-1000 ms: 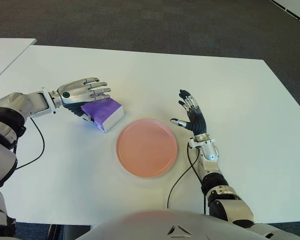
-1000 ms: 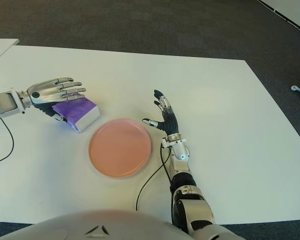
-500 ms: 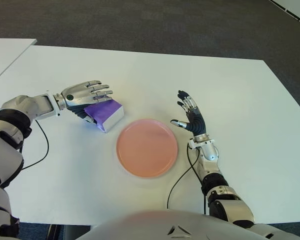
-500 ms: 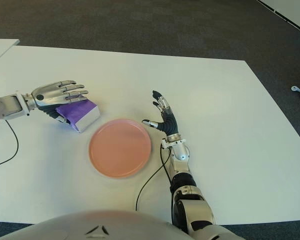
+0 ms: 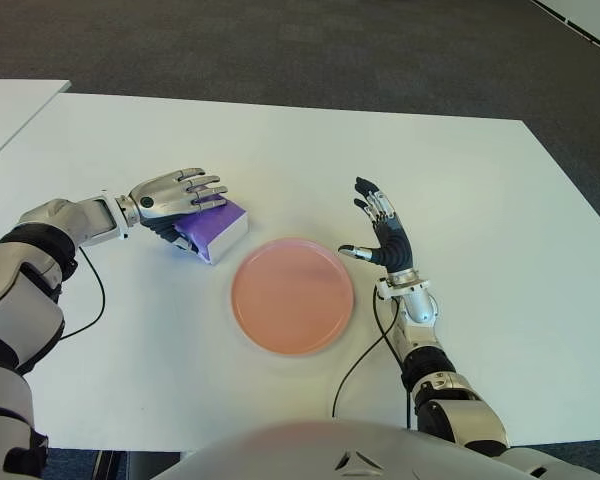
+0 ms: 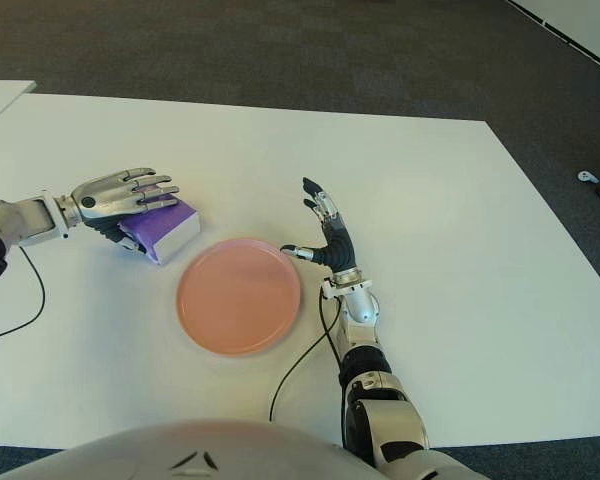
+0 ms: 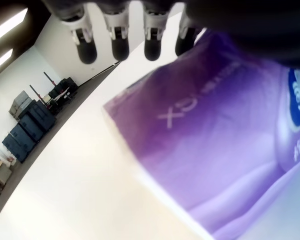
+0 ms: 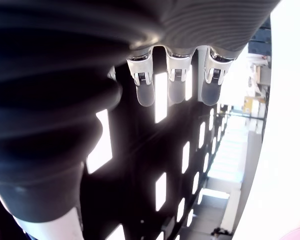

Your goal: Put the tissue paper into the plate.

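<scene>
Table (image 5: 310, 140): white top, dark carpet beyond its far edge; a second white surface showing at the far left corner of the eye views.

Plate (image 5: 293, 295): round, salmon-pink, flat on the table near the middle front; nothing inside it.

Tissue pack (image 5: 215, 226): purple soft pack with white lettering and a blue round mark, white at its end face; lying on the table at about 10 o'clock from the plate, close to the rim but apart from it. Not in the plate.

Left hand (image 5: 173, 192): laid over the pack's top from 9 o'clock, palm down. Fingers (image 7: 118, 32) extended side by side across the purple wrapper, tips reaching toward the pack's far edge. Dark thumb side showing below the pack's near-left corner in the eye views. The digits do not clamp the pack but only cover it.

Right hand (image 5: 382, 232): at 3 o'clock from the plate, just beside the rim, palm upright and turned toward the plate. Fingers straight and spread, thumb pointing at the plate edge; holding nothing.

Cables (image 5: 355, 360): thin black leads trailing from each wrist across the table toward the near edge.
</scene>
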`<action>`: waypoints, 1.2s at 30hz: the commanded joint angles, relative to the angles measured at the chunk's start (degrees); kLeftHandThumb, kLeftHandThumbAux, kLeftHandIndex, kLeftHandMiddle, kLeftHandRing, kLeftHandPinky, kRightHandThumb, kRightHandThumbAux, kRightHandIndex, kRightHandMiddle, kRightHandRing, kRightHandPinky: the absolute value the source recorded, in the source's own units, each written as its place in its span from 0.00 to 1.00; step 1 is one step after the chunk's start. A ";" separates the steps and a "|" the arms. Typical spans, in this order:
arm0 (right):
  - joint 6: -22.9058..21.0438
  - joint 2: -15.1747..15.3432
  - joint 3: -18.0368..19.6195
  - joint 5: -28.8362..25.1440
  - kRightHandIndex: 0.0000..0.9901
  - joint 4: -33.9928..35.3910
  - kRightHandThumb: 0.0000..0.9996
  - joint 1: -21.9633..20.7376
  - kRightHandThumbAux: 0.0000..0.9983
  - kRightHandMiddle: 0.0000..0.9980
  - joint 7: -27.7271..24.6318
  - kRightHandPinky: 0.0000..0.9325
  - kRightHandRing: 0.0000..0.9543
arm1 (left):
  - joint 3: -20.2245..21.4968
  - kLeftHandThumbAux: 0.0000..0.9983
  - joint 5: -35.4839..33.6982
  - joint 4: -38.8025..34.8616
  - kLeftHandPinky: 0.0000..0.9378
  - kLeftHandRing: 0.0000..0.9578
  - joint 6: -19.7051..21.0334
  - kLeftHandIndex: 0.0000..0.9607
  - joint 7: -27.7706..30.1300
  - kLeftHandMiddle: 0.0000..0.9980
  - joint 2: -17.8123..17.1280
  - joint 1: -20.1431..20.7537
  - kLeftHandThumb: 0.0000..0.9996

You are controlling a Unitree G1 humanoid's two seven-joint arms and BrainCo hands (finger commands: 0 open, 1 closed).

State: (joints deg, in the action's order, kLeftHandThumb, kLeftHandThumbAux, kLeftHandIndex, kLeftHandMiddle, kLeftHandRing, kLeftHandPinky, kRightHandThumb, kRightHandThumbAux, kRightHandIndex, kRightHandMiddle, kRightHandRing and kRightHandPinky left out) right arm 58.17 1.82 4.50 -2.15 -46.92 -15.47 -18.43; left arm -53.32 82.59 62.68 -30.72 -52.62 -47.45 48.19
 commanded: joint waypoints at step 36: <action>-0.57 -4.01 -1.56 -0.94 0.00 -4.52 0.00 15.02 0.87 0.00 2.26 0.00 0.00 | -10.31 0.11 -0.04 9.29 0.00 0.00 4.36 0.00 1.97 0.00 4.67 -2.64 0.47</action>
State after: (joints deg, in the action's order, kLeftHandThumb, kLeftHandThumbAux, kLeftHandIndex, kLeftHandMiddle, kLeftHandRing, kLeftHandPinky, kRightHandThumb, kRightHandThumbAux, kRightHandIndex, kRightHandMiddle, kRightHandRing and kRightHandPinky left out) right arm 57.67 1.87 3.87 -2.18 -44.21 -13.97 -16.33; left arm -59.80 80.23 69.28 -25.53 -55.76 -44.79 49.22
